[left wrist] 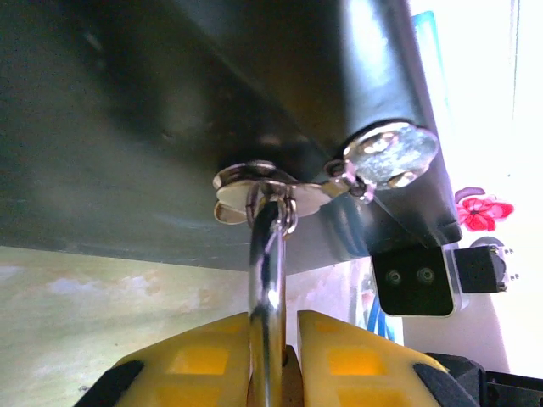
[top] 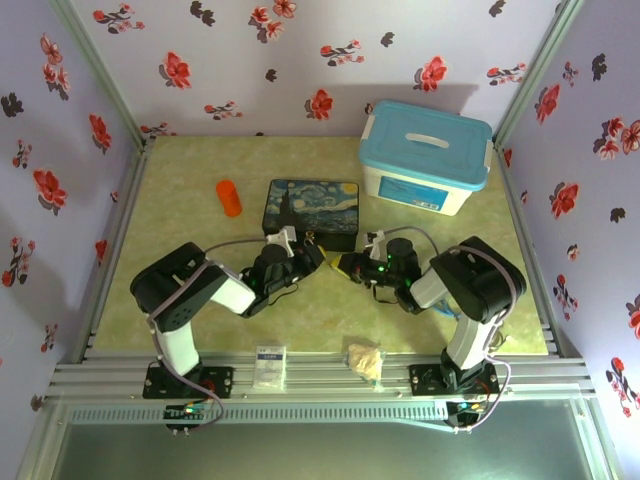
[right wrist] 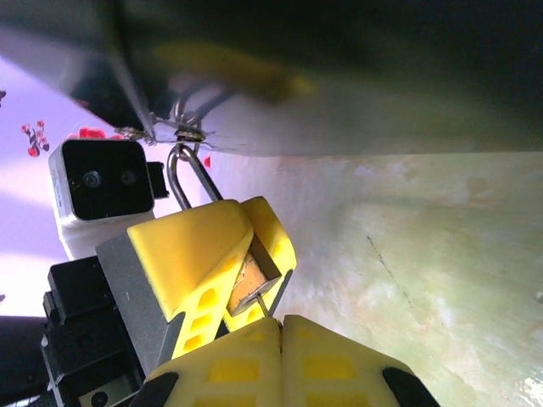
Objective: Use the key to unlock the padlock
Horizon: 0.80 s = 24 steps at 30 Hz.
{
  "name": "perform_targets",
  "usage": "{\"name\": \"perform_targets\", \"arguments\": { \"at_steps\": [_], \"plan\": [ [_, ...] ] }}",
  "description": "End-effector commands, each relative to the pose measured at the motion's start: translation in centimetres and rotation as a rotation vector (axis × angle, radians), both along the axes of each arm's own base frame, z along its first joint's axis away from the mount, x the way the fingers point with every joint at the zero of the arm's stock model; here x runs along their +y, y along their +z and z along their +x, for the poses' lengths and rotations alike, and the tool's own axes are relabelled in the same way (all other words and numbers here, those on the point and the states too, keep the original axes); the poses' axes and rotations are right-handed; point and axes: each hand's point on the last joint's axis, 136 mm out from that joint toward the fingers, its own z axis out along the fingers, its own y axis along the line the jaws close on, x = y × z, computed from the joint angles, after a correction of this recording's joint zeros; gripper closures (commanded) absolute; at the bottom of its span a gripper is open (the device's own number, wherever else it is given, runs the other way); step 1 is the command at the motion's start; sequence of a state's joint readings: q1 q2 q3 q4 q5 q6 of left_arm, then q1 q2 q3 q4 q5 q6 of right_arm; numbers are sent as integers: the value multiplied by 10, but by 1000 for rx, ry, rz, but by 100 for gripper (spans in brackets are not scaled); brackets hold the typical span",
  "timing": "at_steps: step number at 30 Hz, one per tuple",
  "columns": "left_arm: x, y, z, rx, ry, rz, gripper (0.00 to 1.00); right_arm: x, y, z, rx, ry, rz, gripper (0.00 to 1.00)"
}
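- at the front face of the box, both arms meet. the padlock hangs off the latch, w/ its shackle threaded thru the latch loop.
- left gripper: fingers clamped on the padlock, one each side, shackle rising out of the gap betw them.
- right gripper: fingers pressed together on the key. just a thin sliver pokes out past the tips and reaches the brass underside of the padlock.
- step in hand, imo: seating the key in the keyway, then turning it. can't tell how deep it's in, too small to see.
- to do it well, line the key up w/ the padlock's long axis. it's thin and would prob bend or slip in the grip if pushed at an angle.
- left should act as a firm anchor so the padlock doesn't swing on the latch or twist w/ the key.
- push fully home before any turn, then turn by wrist roll only, slow, no sideways drag.
- risk: the key rotating inside the pads instead of in the lock, since there's v little metal to grip.
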<state>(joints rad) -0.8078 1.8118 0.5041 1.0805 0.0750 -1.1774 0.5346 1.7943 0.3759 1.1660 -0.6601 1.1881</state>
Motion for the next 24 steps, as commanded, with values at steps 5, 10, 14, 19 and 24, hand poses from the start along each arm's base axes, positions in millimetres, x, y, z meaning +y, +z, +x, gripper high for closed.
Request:
{"name": "perform_targets", "arguments": {
  "at_steps": [5, 10, 14, 19, 24],
  "plan": [
    [-18, 17, -18, -30, -83, -77, 96, 15, 28, 15, -44, -67, 128, 100],
    [-12, 25, -10, -54, -21, -80, 97, 6, 25, 13, -14, -169, 118, 100],
    [-7, 18, -3, -36, 20, -31, 90, -5, 15, 9, -9, -244, 79, 100],
    [-1, -7, -8, 18, 21, 99, 85, -22, -9, -2, -5, -274, -45, 100],
    [-1, -24, -13, 60, -7, 148, 84, -27, -13, -8, -38, -250, -182, 100]
  ]
}}
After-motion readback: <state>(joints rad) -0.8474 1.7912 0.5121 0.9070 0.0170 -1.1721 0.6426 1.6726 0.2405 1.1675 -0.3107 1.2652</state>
